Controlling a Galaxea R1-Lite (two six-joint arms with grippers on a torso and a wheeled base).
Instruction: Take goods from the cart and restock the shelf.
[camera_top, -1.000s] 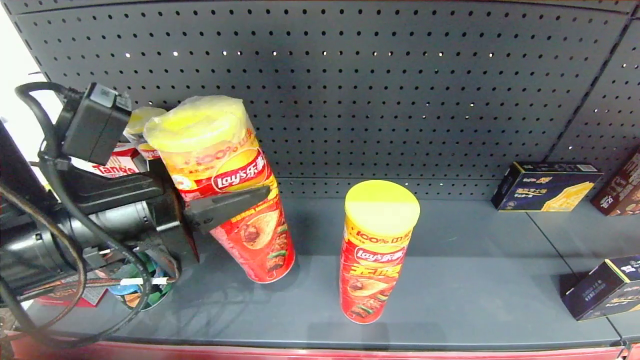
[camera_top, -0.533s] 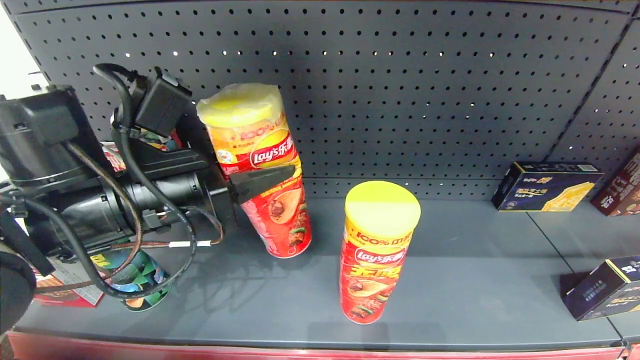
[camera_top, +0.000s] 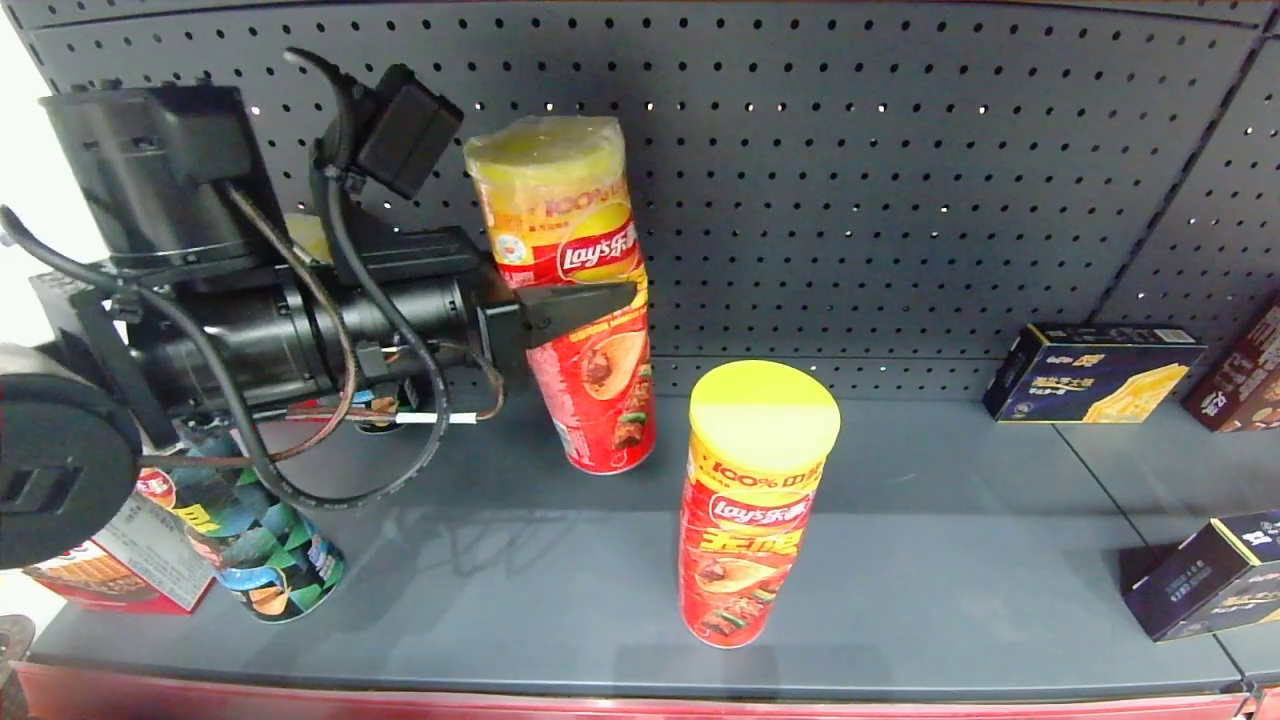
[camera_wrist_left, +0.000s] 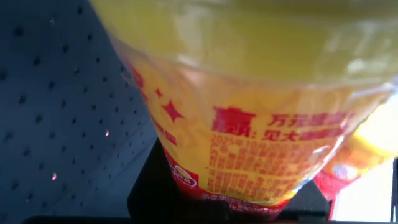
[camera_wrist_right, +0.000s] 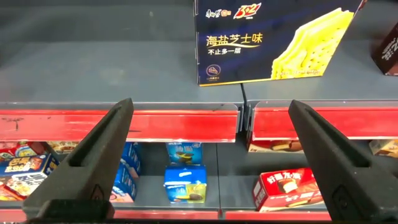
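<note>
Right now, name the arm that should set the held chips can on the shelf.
Left. The left gripper is shut on the chips can, close to the back panel of the shelf. The right gripper is open and empty, facing the blue box.

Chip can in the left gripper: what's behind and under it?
Behind the held chip can: perforated back panel. Under it: grey shelf; whether its base touches, cannot tell. The left gripper covers part of its side.
</note>
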